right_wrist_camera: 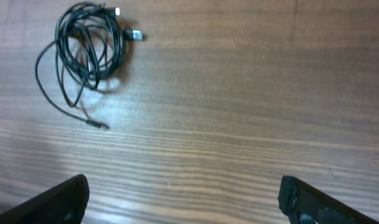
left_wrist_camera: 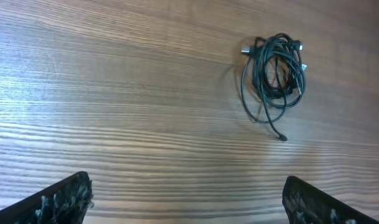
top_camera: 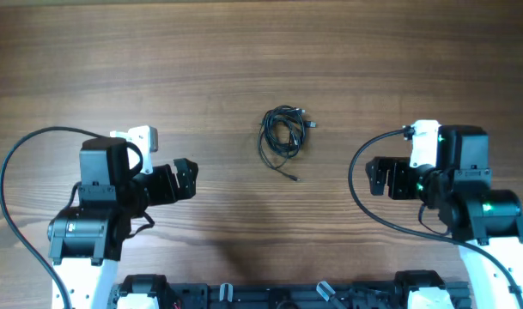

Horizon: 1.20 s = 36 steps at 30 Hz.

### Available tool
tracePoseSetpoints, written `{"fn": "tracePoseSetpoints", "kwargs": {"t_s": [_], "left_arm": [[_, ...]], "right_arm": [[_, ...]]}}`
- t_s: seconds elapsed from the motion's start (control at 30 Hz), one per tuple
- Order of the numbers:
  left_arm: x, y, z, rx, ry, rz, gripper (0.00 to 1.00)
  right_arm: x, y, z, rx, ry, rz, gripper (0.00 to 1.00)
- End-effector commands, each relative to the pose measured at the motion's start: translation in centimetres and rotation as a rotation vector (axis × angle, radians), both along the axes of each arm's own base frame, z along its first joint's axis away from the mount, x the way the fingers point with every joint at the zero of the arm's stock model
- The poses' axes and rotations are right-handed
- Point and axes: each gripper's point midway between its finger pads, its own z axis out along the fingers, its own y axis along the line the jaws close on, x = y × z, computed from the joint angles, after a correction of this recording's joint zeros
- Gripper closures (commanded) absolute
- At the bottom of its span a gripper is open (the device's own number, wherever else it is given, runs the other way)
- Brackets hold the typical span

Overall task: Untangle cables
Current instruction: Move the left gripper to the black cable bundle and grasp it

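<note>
The cables are thin black cords bunched in a small coil of loose loops on the wooden table, with small plug ends sticking out and one loose end trailing toward the front. They show at the upper right of the left wrist view and the upper left of the right wrist view. My left gripper is open and empty, to the left of the coil and apart from it; only its fingertips show in its wrist view. My right gripper is open and empty, to the right of the coil.
The wooden table spreads all round the coil. Thick black wires fixed to the arms loop out at the left and right. The robot bases stand at the front edge.
</note>
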Motion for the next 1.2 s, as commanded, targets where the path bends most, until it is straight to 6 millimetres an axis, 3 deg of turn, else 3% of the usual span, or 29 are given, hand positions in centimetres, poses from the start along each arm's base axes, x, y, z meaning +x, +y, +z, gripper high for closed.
{"fn": "tracePoseSetpoints", "kwargs": {"t_s": [0.0,0.13,0.23,0.33,0.5,0.63,0.77,0.87,1.03,1.17], "left_arm": [[0.8,-0.5,1.5,-0.022,-0.050,-0.011,0.00],[2.5,-0.8,3.1,-0.039,-0.146,-0.024,0.00],[4.1,-2.1,5.4,-0.096,-0.265,-0.076,0.00],[6.2,-2.4,7.5,-0.179,-0.345,-0.024,0.00],[9.7,-3.0,6.4,-0.221,-0.282,0.012,0.01],[13.2,-5.1,5.1,-0.170,-0.217,-0.037,0.01],[16.4,-8.4,1.9,-0.136,-0.166,-0.089,0.02],[17.3,-12.1,-2.4,-0.129,-0.100,-0.166,0.05],[16.9,-16.7,-9.8,-0.098,0.021,-0.257,0.19],[15.5,-18.1,-14.7,-0.059,0.127,-0.289,0.22]], "right_arm": [[0.6,0.1,1.3,0.034,-0.029,-0.042,0.00],[0.8,0.6,1.5,0.122,-0.017,-0.113,0.00],[0.9,1.5,1.9,0.164,-0.024,-0.082,0.00],[1.2,1.5,2.1,0.165,-0.038,-0.083,0.00],[2.3,1.4,2.8,0.181,-0.087,-0.110,0.00],[2.8,1.4,3.2,0.181,-0.110,-0.111,0.00],[2.7,1.4,3.1,0.181,-0.105,-0.111,0.04],[2.8,1.4,3.2,0.181,-0.112,-0.110,0.04],[2.8,1.4,3.2,0.182,-0.112,-0.111,0.04],[2.8,1.4,3.2,0.181,-0.111,-0.111,0.04]]}}
